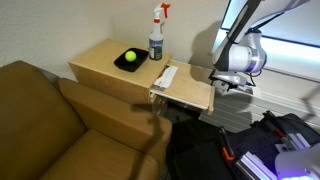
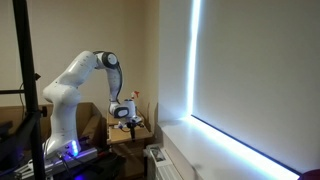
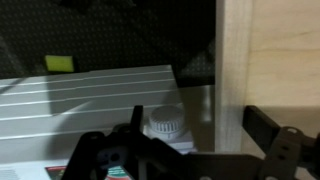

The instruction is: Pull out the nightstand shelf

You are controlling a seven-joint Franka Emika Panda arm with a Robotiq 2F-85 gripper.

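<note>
The nightstand (image 1: 105,68) is a light tan wood cabinet beside the sofa. Its thin shelf (image 1: 188,93) sticks out sideways from just below the top, towards the arm. My gripper (image 1: 230,86) hangs at the shelf's outer end. In the wrist view the gripper (image 3: 200,128) is open, with its two dark fingers wide apart. The pale edge of the shelf board (image 3: 275,60) lies between them, close to the right finger. I cannot tell if either finger touches it. In an exterior view the gripper (image 2: 128,121) is low by the nightstand (image 2: 122,137).
A spray bottle (image 1: 156,36) and a green ball on a black plate (image 1: 130,58) stand on the nightstand top. A white object (image 1: 165,77) lies at the shelf's inner end. The brown sofa (image 1: 50,120) is alongside. A white radiator with a knob (image 3: 165,122) lies below the gripper.
</note>
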